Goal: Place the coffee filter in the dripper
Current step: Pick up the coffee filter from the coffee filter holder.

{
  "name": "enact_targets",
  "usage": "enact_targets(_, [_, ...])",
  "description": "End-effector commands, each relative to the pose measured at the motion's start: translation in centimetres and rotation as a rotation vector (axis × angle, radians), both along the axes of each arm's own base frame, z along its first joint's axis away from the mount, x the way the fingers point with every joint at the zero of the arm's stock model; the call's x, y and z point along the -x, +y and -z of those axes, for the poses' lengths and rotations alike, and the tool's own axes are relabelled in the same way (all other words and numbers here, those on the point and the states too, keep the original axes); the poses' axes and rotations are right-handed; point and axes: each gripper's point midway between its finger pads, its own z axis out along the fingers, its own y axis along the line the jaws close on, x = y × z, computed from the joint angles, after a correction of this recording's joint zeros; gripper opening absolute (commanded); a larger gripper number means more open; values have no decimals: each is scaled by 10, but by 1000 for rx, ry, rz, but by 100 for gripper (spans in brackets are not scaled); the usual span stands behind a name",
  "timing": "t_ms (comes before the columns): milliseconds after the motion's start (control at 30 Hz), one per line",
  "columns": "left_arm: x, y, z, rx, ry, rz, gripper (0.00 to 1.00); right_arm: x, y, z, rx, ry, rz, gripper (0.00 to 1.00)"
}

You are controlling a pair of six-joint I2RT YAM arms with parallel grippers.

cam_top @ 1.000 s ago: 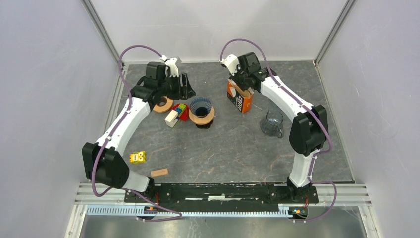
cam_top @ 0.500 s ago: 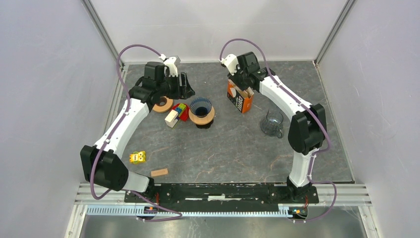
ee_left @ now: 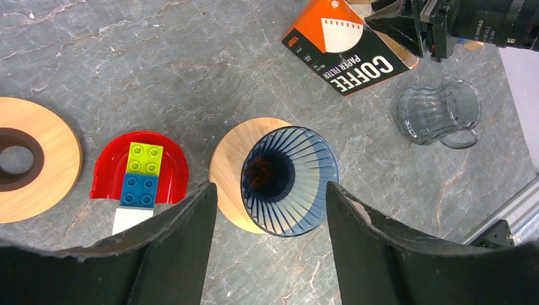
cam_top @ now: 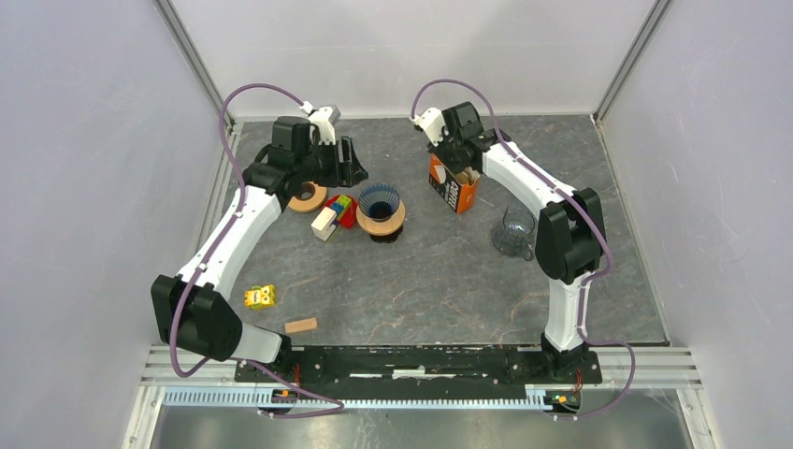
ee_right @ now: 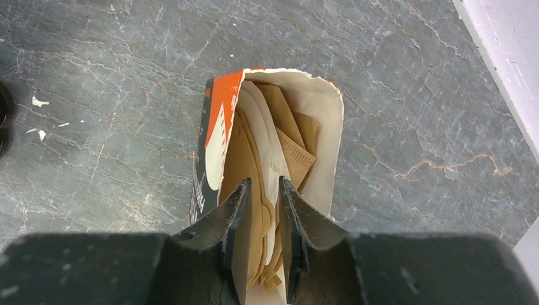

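Brown paper coffee filters [ee_right: 245, 159], thin, creased and cone-cut, stand packed upright inside a torn-open cardboard box [ee_right: 213, 146] printed orange, white and black. The right gripper [ee_right: 264, 181] points down into the box mouth. Its two dark fingers [ee_right: 235, 216] stand a narrow gap apart with filter edges between them (whether they actually pinch the paper cannot be told).

Compared with a second ago, the right wrist has shifted slightly down and left over the box and its elbow has swung inward. The left arm has barely moved.

Left of the box stands the dripper [ee_left: 311, 184], a translucent blue ribbed cone on a round pale wooden base [ee_left: 225, 171], with no filter inside. The left gripper [ee_left: 270, 187] hovers above it, spread wide and holding nothing.

On the box's other side stands a clear ribbed glass pitcher [ee_left: 435, 117]. Well left of the box lie a glossy red piece carrying green and blue bricks [ee_left: 140, 175] and a flat wooden ring [ee_left: 44, 159], all on the grey marbled table [cam_top: 449, 281].
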Motion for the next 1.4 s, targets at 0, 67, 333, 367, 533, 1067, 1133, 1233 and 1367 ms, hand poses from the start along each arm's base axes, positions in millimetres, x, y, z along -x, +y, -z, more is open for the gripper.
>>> enact_targets(0, [-3, 1, -22, -3, -92, 20, 70, -17, 3, -19, -18, -72, 9, 27])
enact_targets(67, [-3, 1, -21, -2, -90, 20, 70, -17, 2, -19, -16, -75, 9, 27])
enact_targets(333, [-3, 1, -19, 0, -87, 19, 70, -17, -3, -19, -2, -89, 20, 28])
enact_targets(367, [-3, 1, -19, 0, -86, 20, 70, -16, -4, -18, 1, -87, 21, 29])
enact_targets(533, [-3, 1, -18, 3, -85, 20, 70, -18, -8, -9, 14, -73, 26, 30])
enact_targets(1067, [-2, 0, -13, 6, -79, 18, 70, -17, -5, 10, -6, -26, 12, 28])
enact_targets(1133, [-2, 1, -13, 6, -78, 18, 70, -17, -5, 12, -5, -23, 13, 27])
enact_targets(1233, [-2, 0, -11, 8, -73, 18, 70, -18, -5, 13, -6, -22, 12, 26])
enact_targets(1367, [-2, 0, -10, 6, -72, 19, 70, -19, -4, 10, -10, -26, 13, 17])
